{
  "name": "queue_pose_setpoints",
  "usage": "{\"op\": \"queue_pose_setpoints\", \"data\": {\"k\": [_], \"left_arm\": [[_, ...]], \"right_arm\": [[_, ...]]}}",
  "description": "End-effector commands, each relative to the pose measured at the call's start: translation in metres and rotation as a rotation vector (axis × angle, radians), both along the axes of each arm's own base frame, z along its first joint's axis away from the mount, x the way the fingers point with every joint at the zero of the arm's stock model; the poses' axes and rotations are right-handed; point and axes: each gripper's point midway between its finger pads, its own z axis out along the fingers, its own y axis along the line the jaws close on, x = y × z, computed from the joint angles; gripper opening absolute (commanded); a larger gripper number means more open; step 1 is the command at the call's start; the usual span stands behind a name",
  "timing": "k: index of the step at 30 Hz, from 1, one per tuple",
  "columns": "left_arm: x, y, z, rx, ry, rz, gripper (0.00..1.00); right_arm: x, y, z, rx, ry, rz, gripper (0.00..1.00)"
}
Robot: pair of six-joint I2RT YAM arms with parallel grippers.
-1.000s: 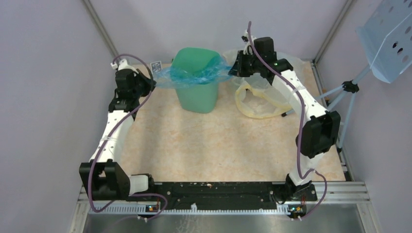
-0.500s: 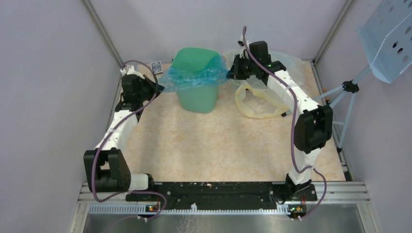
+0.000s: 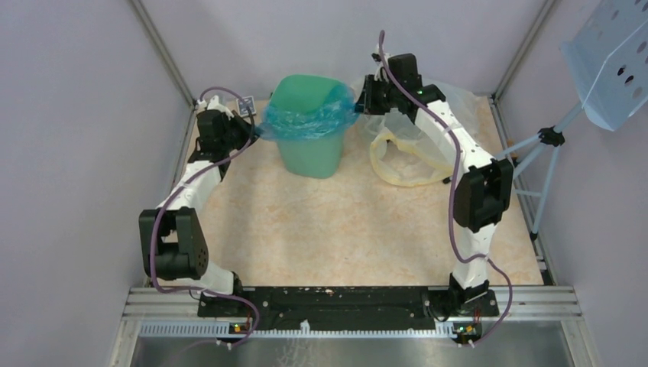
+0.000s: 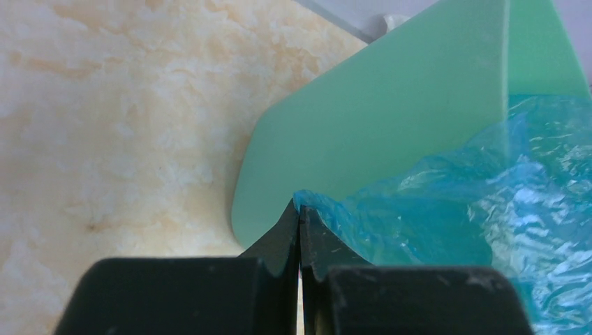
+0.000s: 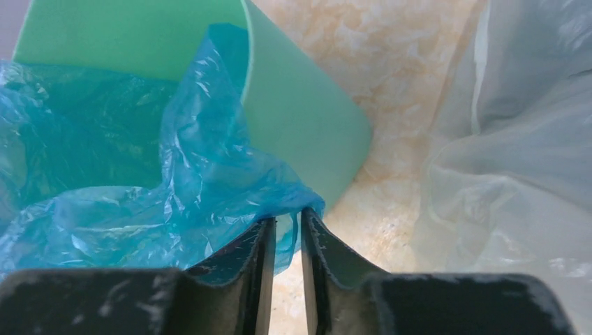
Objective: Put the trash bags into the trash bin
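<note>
Trash bag (image 3: 306, 121) draped on the trash bin (image 3: 308, 153), pinched at both sides

From above, the bin is seen near the far edge of the counter (image 3: 344, 229), left of centre. On the left wrist view, the left gripper (image 4: 299, 220) is seen clamped tight on the bag's edge. On the right wrist view, the right gripper (image 5: 286, 227) is seen nearly closed, blue film nipped between its fingers.

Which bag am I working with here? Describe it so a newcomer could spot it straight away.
At the far middle of the table stands a mint-green bin. The blue bag is the thin, crinkly plastic draped over its rim. Its neighbour to the right, a larger clear yellowish bag, lies on the table, not on the bin.
</note>
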Motion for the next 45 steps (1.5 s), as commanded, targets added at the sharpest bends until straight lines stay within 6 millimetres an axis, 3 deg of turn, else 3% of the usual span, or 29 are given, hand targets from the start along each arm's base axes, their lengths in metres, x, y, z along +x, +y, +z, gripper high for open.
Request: {"op": "queue_pose_setpoints", "data": {"k": [1, 4, 6, 9, 14, 18, 22, 29, 35, 39, 44, 45], "left_arm": [[0.025, 0.002, 0.051, 0.04, -0.169, -0.025, 0.07], [0.031, -0.002, 0.057, 0.03, -0.182, -0.046, 0.32], [0.034, -0.006, 0.06, 0.012, -0.19, -0.065, 0.4], [0.039, -0.013, 0.06, -0.029, -0.199, -0.103, 0.46], [0.043, -0.021, 0.052, -0.099, -0.163, -0.149, 0.51], [0.043, -0.027, 0.048, -0.139, -0.154, -0.183, 0.52], [0.039, -0.034, 0.046, -0.168, -0.143, -0.226, 0.48], [0.025, -0.043, 0.051, -0.205, -0.141, -0.278, 0.47], [-0.001, -0.054, 0.052, -0.233, -0.11, -0.32, 0.48], [-0.024, -0.047, 0.061, -0.18, -0.115, -0.272, 0.53], [-0.055, -0.045, 0.069, -0.147, -0.103, -0.257, 0.54], [-0.071, -0.044, 0.066, -0.144, -0.089, -0.251, 0.54]], "right_arm": [[0.012, 0.003, 0.043, 0.012, -0.099, -0.018, 0.26], [0.018, 0.008, 0.049, 0.026, -0.114, -0.009, 0.35], [0.024, 0.014, 0.045, 0.042, -0.11, 0.004, 0.38], [0.028, 0.022, 0.046, 0.089, -0.095, 0.03, 0.4], [0.024, 0.032, 0.054, 0.155, -0.072, 0.052, 0.52], [0.025, 0.033, 0.049, 0.13, -0.046, 0.023, 0.53], [0.025, 0.032, 0.036, 0.073, -0.009, 0.0, 0.43], [0.021, 0.033, 0.023, -0.047, 0.015, -0.041, 0.41], [0.012, 0.011, 0.022, -0.144, 0.037, -0.103, 0.17], [-0.008, 0.002, 0.038, -0.15, 0.02, -0.098, 0.01], [-0.036, 0.0, 0.049, -0.188, 0.026, -0.062, 0.0], [-0.049, 0.0, 0.051, -0.225, 0.032, -0.051, 0.01]]}}
